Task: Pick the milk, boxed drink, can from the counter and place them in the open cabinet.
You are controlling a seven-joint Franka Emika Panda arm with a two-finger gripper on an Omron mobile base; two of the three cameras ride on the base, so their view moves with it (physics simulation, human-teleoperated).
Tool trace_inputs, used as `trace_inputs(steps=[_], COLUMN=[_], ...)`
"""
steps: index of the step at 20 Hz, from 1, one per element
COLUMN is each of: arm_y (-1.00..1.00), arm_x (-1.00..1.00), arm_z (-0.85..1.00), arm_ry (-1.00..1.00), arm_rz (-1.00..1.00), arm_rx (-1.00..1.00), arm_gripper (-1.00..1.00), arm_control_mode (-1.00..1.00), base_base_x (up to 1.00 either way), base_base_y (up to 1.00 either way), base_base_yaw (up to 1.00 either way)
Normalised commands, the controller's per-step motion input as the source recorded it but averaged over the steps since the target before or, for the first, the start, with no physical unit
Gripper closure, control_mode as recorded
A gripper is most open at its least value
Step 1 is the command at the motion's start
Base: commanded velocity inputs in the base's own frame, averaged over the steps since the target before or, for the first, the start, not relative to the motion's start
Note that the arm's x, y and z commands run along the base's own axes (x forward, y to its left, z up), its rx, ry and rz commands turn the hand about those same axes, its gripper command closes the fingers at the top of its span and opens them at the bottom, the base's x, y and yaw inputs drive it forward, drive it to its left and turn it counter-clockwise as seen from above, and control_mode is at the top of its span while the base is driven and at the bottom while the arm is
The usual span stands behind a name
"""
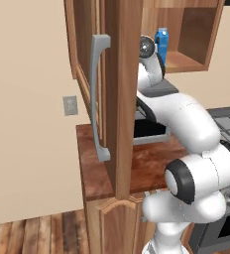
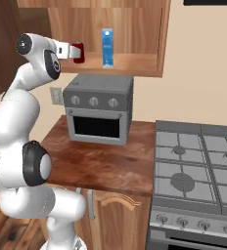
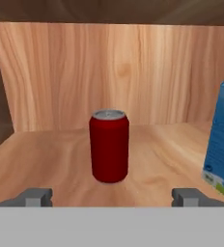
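Observation:
The red can (image 3: 109, 147) with a silver top stands upright on the wooden shelf (image 3: 46, 159) of the open cabinet (image 2: 135, 63). My gripper (image 3: 113, 198) is open, its two fingertips (image 3: 36, 197) spread wide on either side just short of the can, not touching it. From the right base view, the gripper (image 2: 74, 52) reaches into the cabinet at the can (image 2: 79, 53). The blue milk (image 3: 222, 140) carton stands upright on the same shelf, to the can's right (image 2: 107, 47) (image 1: 161, 44). The boxed drink is out of view.
A grey toaster oven (image 2: 98, 110) sits on the reddish-brown counter (image 2: 101, 163) under the cabinet. A gas stove (image 2: 198, 166) adjoins the counter's right end. The open cabinet door (image 1: 122, 99) with its grey bar handle (image 1: 98, 96) juts out on the arm's left.

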Motion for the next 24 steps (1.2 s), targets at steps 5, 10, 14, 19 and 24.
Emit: trace_inputs(steps=[5, 10, 14, 19, 24], arm_y=[0.0, 0.0, 0.0, 0.0, 0.0], arm_x=[-1.0, -1.0, -1.0, -1.0, -1.0], arm_z=[0.0, 0.01, 0.06, 0.04, 0.0], arm_ry=[-0.01, 0.0, 0.0, 0.0, 0.0], arm_rz=[0.0, 0.0, 0.0, 0.0, 0.0], arm_rx=[0.06, 0.11, 0.13, 0.13, 0.09], arm_gripper=[-1.0, -1.0, -1.0, -1.0, -1.0], arm_control_mode=[-1.0, -1.0, -1.0, -1.0, -1.0], base_base_x=[0.0, 0.0, 0.0, 0.0, 0.0], base_base_y=[0.0, 0.0, 0.0, 0.0, 0.0], base_base_yaw=[0.0, 0.0, 0.0, 0.0, 0.0])
